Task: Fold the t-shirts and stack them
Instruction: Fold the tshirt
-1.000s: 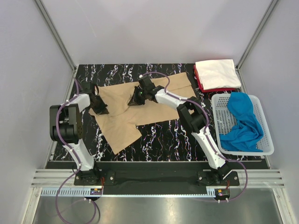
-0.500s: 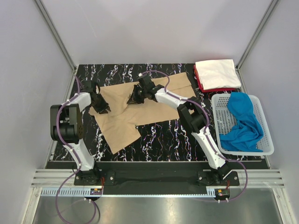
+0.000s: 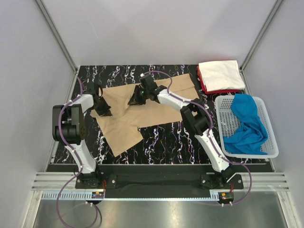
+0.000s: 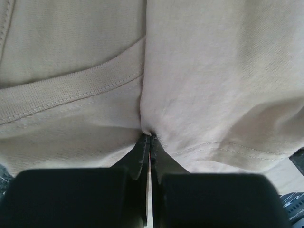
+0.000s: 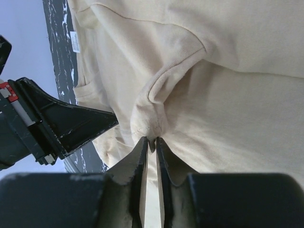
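Black marbled table (image 3: 166, 137) fills the middle of the top view, with pale grey walls around it. The tan t-shirt (image 3: 124, 121) lies spread and rumpled across its left and centre. At the shirt's left edge, the left gripper (image 3: 102, 112) is clamped tight on a fold of it. Upper centre, the right gripper (image 3: 134, 100) opens slightly at a puckered peak of the same cloth. At upper right the white t-shirt (image 3: 221, 74) sits folded on the red t-shirt (image 3: 201, 85). The blue t-shirt (image 3: 247, 123) slumps in the basket (image 3: 270, 142) at right.

Left gripper (image 4: 149, 138) pinched closed, right gripper (image 5: 151, 142) slightly open
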`<state>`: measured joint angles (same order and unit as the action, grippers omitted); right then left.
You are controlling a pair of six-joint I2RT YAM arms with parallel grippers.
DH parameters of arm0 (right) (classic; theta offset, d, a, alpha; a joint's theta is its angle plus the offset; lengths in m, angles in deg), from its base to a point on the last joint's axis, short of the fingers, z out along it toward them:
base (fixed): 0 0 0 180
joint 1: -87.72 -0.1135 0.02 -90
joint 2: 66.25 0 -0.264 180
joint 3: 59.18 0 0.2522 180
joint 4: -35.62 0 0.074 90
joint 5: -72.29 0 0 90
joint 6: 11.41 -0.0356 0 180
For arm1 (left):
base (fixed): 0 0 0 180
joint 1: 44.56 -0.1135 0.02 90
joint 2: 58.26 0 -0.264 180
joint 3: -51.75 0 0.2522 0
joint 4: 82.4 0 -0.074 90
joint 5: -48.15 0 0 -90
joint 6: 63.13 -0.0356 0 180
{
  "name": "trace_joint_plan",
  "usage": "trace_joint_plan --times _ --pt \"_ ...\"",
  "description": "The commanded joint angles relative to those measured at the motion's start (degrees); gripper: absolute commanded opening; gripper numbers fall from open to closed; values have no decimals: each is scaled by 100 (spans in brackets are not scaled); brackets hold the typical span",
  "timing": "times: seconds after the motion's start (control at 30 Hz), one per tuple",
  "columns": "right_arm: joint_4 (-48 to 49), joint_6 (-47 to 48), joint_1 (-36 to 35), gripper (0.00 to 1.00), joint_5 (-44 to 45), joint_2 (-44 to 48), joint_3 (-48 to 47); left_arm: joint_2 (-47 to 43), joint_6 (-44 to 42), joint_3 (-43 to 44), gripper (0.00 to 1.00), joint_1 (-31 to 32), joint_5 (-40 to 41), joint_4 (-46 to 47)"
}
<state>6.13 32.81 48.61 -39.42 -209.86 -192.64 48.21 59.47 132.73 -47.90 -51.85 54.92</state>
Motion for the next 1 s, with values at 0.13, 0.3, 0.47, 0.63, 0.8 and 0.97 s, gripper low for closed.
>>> trace_joint_plan --times 0.13,0.3,0.47,0.63,0.8,0.97 --pt "-123 314 -70 26 -149 26 -694 -302 -70 283 0 17 252 54" --pt "-658 500 -18 34 -289 -429 -1406 -470 -61 511 0 -71 464 -34" --pt "-914 596 -26 36 -167 -475 -1592 -356 -34 626 0 -141 402 -43" --pt "-1020 736 -26 34 500 52 -882 -329 -52 459 0 -141 315 -86" --pt "-1187 957 9 36 633 123 -634 -417 45 186 0 -115 156 -87" --pt "-1205 1045 44 39 493 18 -581 -356 97 107 0 -106 103 -69"
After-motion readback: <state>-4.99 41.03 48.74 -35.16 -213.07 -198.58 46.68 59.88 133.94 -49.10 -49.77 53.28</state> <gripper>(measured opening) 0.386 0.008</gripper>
